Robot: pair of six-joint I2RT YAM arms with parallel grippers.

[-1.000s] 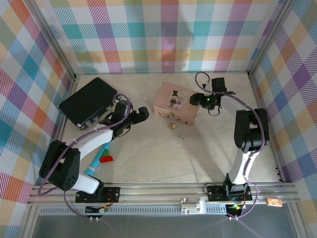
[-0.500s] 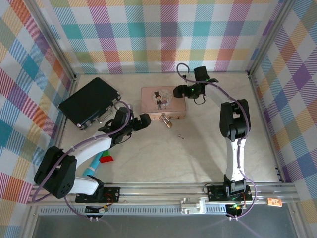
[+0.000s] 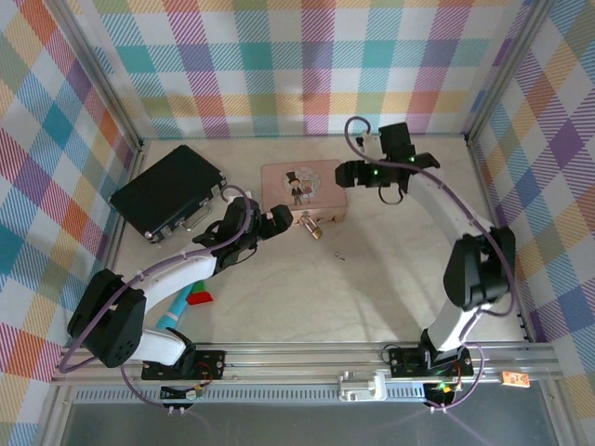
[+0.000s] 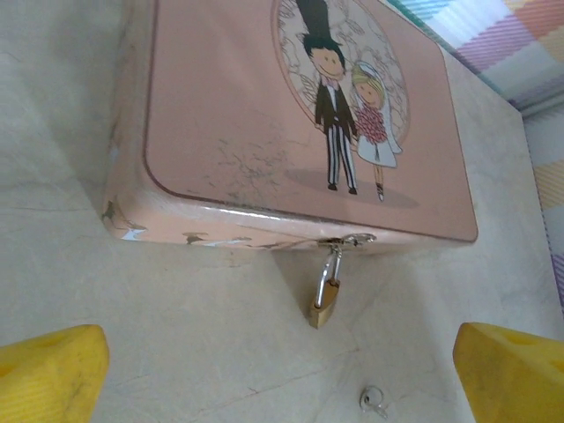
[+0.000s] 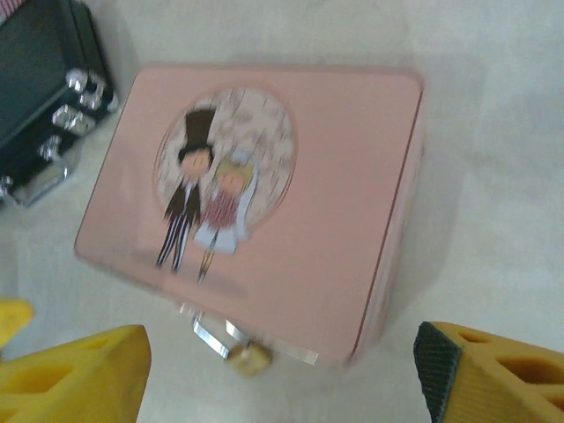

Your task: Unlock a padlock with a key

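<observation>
The brass padlock [image 4: 323, 300] hangs by its thin silver shackle from the hasp on the near side of the pink illustrated tin [image 4: 264, 115] and rests on the table. The small silvery key [image 4: 374, 403] lies loose on the table just in front of the padlock. My left gripper [image 4: 282, 383] is open and faces the padlock from the left, its yellow fingers [image 4: 48, 370] wide apart. From above, the padlock [image 3: 314, 229], key [image 3: 339, 253] and left gripper [image 3: 282, 219] sit close together. My right gripper [image 5: 282, 379] hovers open over the tin's right end [image 3: 351, 173].
A black case [image 3: 167, 190] lies at the back left, also in the right wrist view [image 5: 44, 97]. A red piece [image 3: 199, 297] and a teal stick [image 3: 177, 311] lie near the left arm. Checked walls enclose the table on three sides.
The pink tin slid left and turned square to the walls a second ago. Since then the left gripper moved closer to the padlock and the right arm's elbow swung out to the right.
</observation>
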